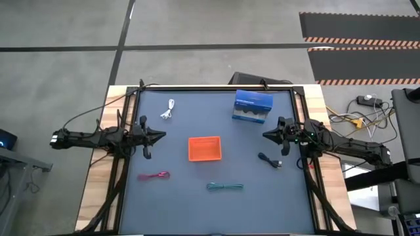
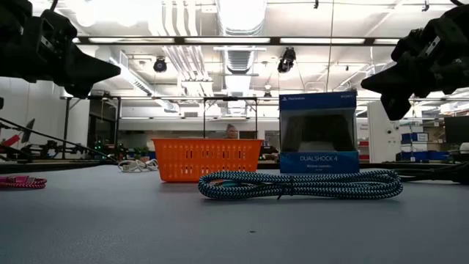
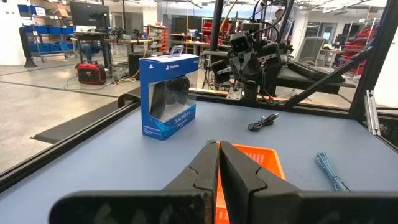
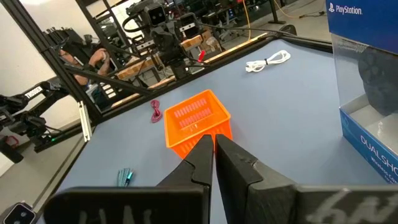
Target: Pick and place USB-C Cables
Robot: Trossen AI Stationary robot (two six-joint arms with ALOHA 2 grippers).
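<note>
An orange tray (image 1: 205, 148) sits mid-table, also in the low view (image 2: 206, 159). Four coiled cables lie flat on the mat: white (image 1: 167, 109) toward the far left, black (image 1: 270, 160) at the right, pink-red (image 1: 154, 176) near left, teal (image 1: 225, 187) near centre (image 2: 300, 184). My left gripper (image 1: 162, 136) hovers left of the tray, shut and holding nothing (image 3: 219, 149). My right gripper (image 1: 265, 135) hovers right of the tray, above the black cable's far side, also shut and holding nothing (image 4: 213, 142).
A blue game-controller box (image 1: 252, 106) stands at the far right of the mat, close to my right gripper. A black frame rail (image 1: 216, 88) runs round the table. Bare mat lies between the tray and each cable.
</note>
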